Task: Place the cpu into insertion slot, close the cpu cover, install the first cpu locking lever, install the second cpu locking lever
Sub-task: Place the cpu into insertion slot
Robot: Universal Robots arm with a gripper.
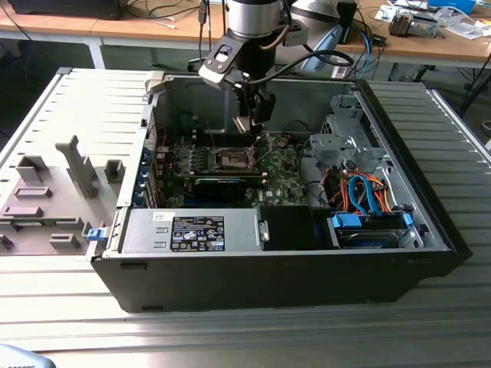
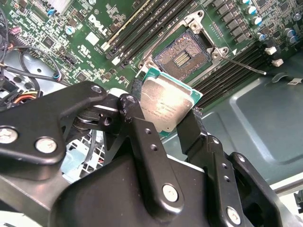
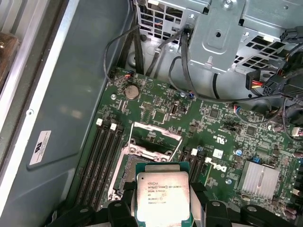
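Inside the open computer case (image 1: 230, 284), above the green motherboard (image 2: 90, 23), the fingers (image 2: 142, 132) grip the cpu (image 2: 166, 105) by two opposite edges, clear of the board, with the uncovered insertion slot (image 2: 182, 56) lying just beyond the chip's free edge.

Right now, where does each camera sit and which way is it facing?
Exterior view: off the arm, outside the open black computer case, looking down into it at the green motherboard; the arm and gripper show above the square silver-rimmed insertion slot.
Second wrist view: at the wrist, looking along the black fingers at the silver-grey square cpu they clamp, slot beyond.
First wrist view: at the wrist, looking past the cpu onto the motherboard; fingers flank it.
Shared: both wrist views show cpu, fingers and motherboard.
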